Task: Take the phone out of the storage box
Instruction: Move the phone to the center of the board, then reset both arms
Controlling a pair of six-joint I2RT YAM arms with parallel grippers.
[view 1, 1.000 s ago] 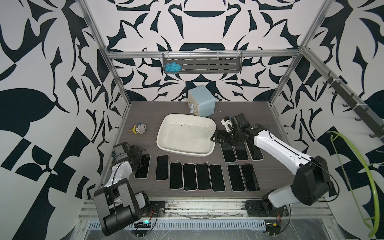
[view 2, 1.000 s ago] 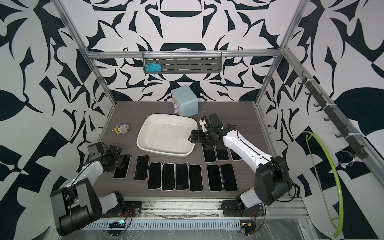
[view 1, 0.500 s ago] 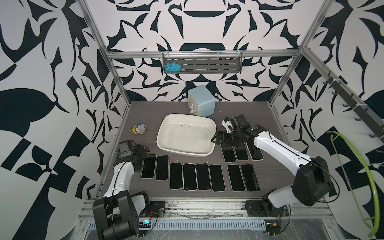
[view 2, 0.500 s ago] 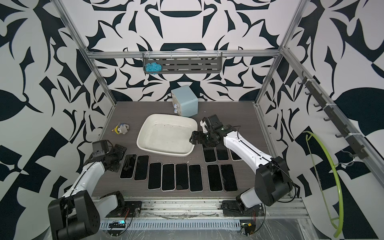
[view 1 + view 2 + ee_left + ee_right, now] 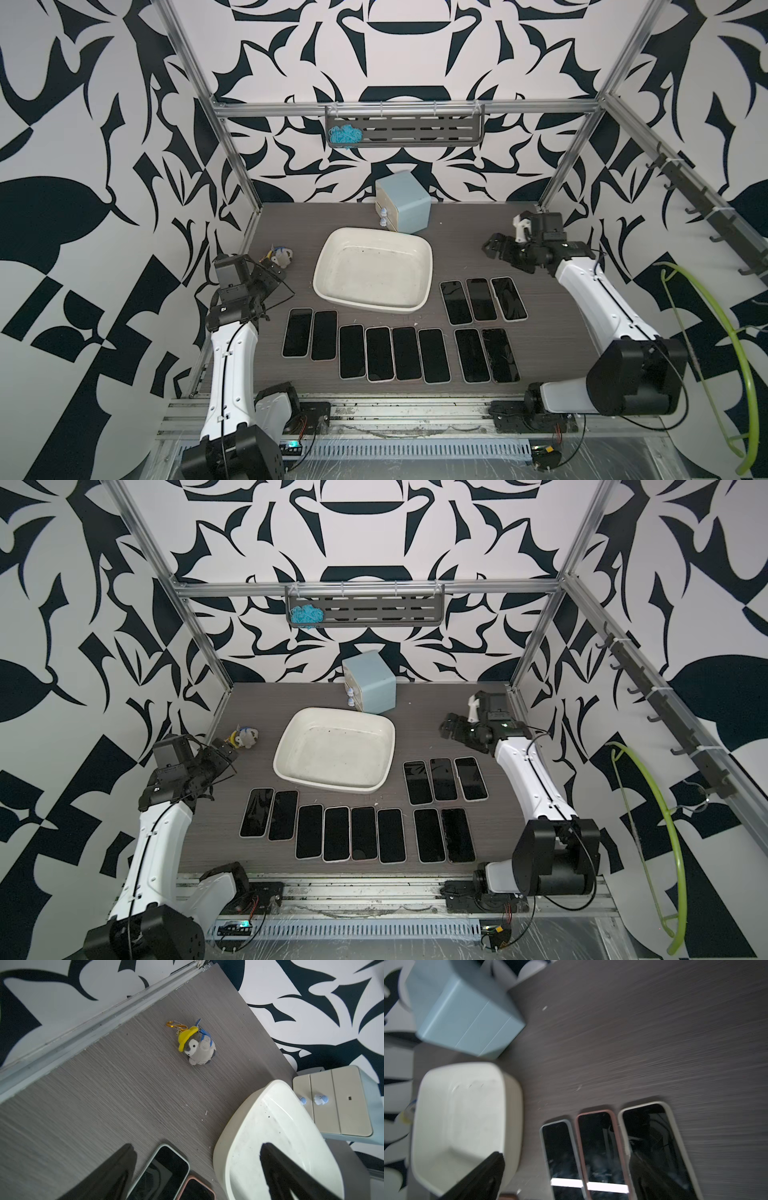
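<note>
Storage box, shallow white plastic tub, sits centre of grey wood-grain bench, empty. Black-screened phones lie flat in front and right of it, long axes front-to-back. Left end effector, spread, empty, hangs nearer, off its left side; right end effector, spread, empty, well right. You see both drawn back: right was at tub's rim, left low over leftmost phone.

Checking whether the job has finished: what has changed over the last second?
The right gripper drew away from the storage box, rightward. The left gripper moved off the leftmost phone toward the back; that phone now lies closer to its neighbour. Both grippers' jaws stayed open, holding nothing. The box and the other phones did not move.
</note>
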